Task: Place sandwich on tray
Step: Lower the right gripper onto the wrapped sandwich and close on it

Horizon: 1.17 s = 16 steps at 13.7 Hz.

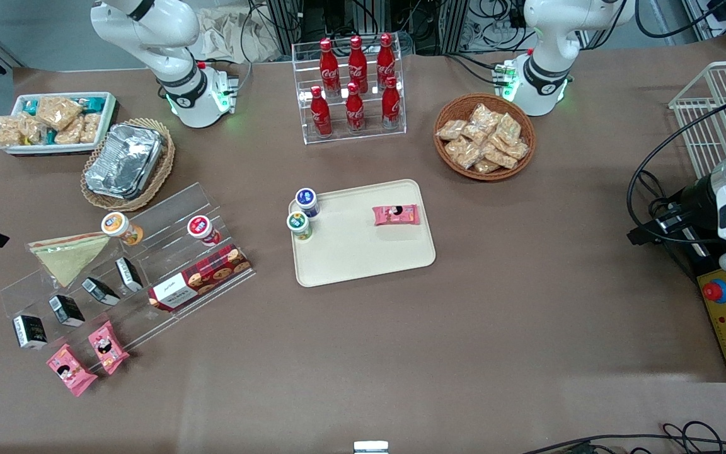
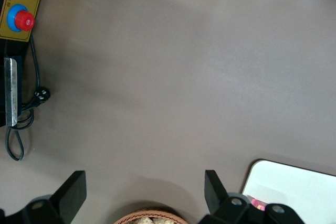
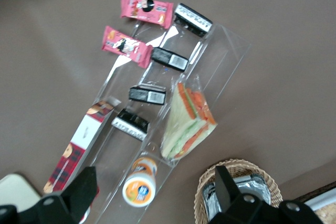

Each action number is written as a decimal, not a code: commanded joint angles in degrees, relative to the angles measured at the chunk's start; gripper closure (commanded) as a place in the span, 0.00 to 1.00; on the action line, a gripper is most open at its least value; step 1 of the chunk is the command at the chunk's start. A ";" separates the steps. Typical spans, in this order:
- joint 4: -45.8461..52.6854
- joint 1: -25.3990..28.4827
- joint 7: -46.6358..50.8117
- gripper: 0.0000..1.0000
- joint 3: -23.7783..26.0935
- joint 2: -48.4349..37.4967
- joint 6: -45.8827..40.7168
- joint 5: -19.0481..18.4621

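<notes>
- The end effector point(image 3: 152, 195) is hovering above the clear stepped display stand point(image 1: 167, 211) at the working arm's end of the bench point(image 1: 464, 328). Its fingers are standing wide apart and gripping nothing, probably so they can straddle the target on the way down.
- The sandwich point(image 1: 67, 255) is lying flat on the top step of that stand, well apart from the tray point(image 1: 363, 258). Its red and green filling edge is facing away from the front camera, and its point is aiming toward the front camera.
- An orange-lidded cup point(image 1: 121, 228) is sitting just beside the sandwich on the same step, and small black packets point(image 1: 101, 291) are lining the step nearer the front camera. The descent is therefore likely calling for a line that avoids both.
- The tray is resting mid-bench, already carrying two small cups point(image 1: 303, 214) at its edge toward the working arm and a pink snack packet point(image 1: 396, 215) farther in.
- The tray's half nearer the front camera is lying bare, which looks like the sensible landing spot.
- The clear wrap is looking loose, so it may be slipping or crumpling under a shallow pinch.
</notes>
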 commanded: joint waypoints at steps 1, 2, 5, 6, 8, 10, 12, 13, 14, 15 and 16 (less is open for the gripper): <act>-6.91 0.14 0.81 0.00 -1.56 -2.12 5.40 1.21; -8.93 0.14 0.81 0.00 -2.09 -2.38 7.42 1.21; -16.22 0.14 0.81 0.00 -2.27 -3.96 14.44 1.21; -19.46 0.14 0.90 0.00 -2.27 -4.66 17.69 1.30; -24.84 0.14 0.81 0.00 -2.62 -5.64 24.28 1.30; -26.00 0.14 0.81 0.00 -2.62 -4.85 26.76 1.30; -27.22 0.14 0.81 0.00 -2.62 -3.45 30.09 1.30; -28.80 0.14 0.81 0.00 -2.62 -3.09 32.64 1.30; -30.20 0.14 0.81 0.00 -2.62 -2.83 35.27 1.30; -30.57 0.14 0.81 0.00 -2.62 -2.13 36.78 1.30; -30.57 -0.03 0.72 0.00 -2.71 -1.34 37.32 1.21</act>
